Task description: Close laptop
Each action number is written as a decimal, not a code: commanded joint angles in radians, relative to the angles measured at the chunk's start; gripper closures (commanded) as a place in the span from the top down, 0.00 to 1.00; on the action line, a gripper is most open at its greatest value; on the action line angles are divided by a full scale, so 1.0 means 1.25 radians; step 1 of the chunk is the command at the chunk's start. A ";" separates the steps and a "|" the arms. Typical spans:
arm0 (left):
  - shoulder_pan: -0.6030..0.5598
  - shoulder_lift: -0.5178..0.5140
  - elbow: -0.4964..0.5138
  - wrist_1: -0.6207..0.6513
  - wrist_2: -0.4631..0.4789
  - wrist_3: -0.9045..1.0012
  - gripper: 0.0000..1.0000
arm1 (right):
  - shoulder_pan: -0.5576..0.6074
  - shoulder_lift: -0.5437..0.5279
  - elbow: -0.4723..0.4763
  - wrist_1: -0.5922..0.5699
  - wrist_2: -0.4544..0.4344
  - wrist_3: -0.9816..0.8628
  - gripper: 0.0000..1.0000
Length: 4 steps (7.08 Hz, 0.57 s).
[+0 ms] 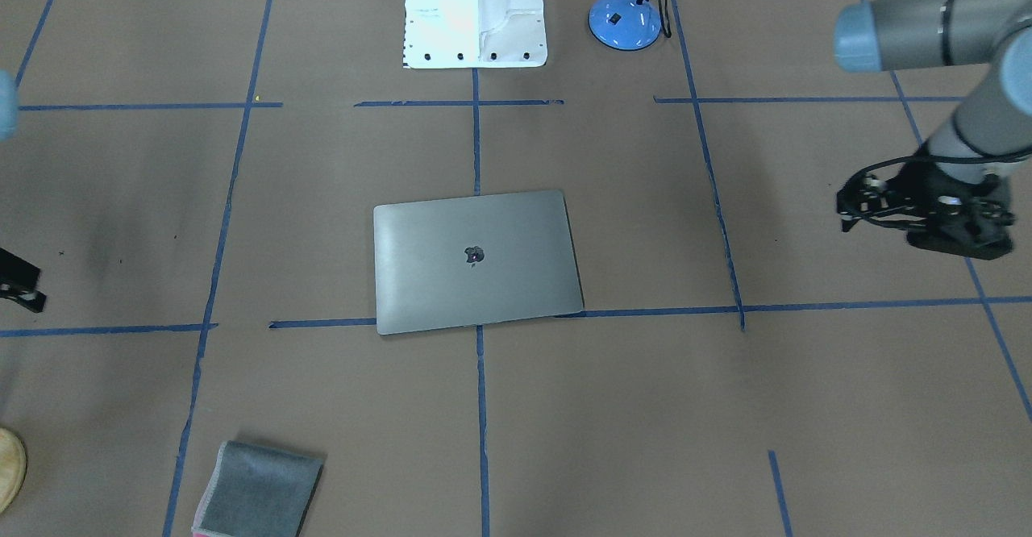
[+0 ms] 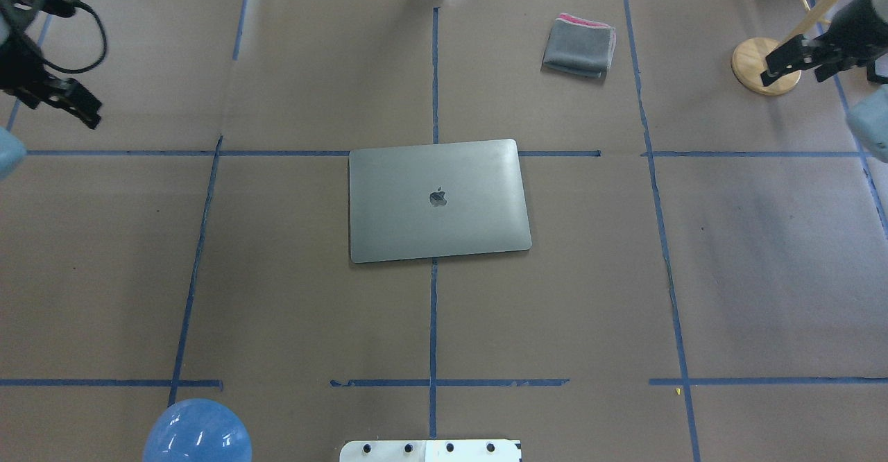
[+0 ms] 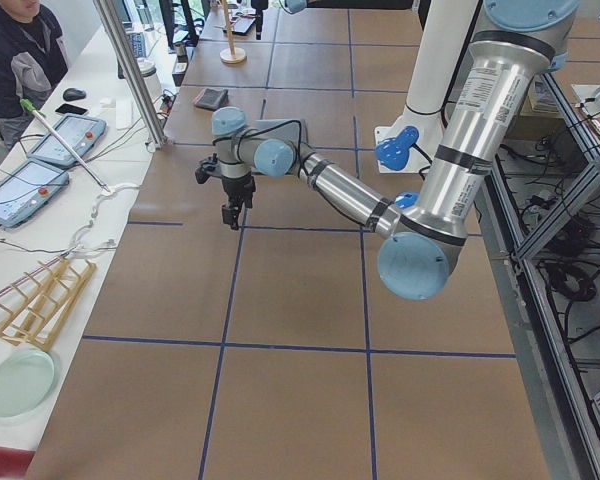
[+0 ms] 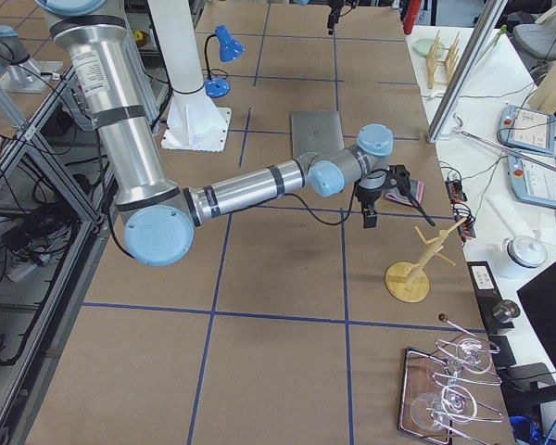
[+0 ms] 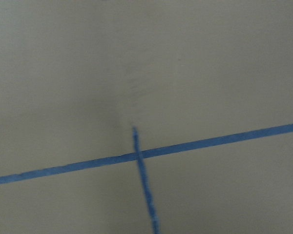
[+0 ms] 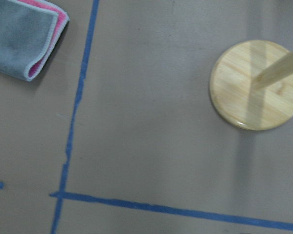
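In the front-facing view the laptop (image 1: 476, 261) lies shut and flat at the middle of the bench (image 1: 726, 440), lid up and logo showing, its lower edge over a blue tape line (image 1: 645, 311). The left gripper (image 1: 845, 213) hangs at the right edge, well apart from the laptop, and its fingers are wide open. A grey cloth (image 1: 258, 493) sits at the lower left and a blue lamp (image 1: 625, 5) at the top.

In the overhead view the laptop is again at the centre. The left gripper is in the upper left corner. The right gripper (image 2: 769, 77) is in the upper right, over a round wooden stand (image 2: 753, 56), its fingers wide open too.

The two side views show each near arm stretched out with its fingers pointing down above the bench.

The left wrist view shows only crossing tape lines. The right wrist view has the cloth at the upper left and the stand's base at the upper right.
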 commanded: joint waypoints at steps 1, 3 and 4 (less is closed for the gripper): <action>-0.154 0.136 0.001 0.005 -0.062 0.195 0.99 | 0.092 -0.090 0.030 -0.116 0.025 -0.252 1.00; -0.209 0.243 -0.028 0.003 -0.065 0.234 0.99 | 0.174 -0.200 0.036 -0.114 0.027 -0.392 1.00; -0.210 0.272 -0.027 0.013 -0.065 0.236 0.99 | 0.178 -0.243 0.057 -0.111 0.021 -0.384 1.00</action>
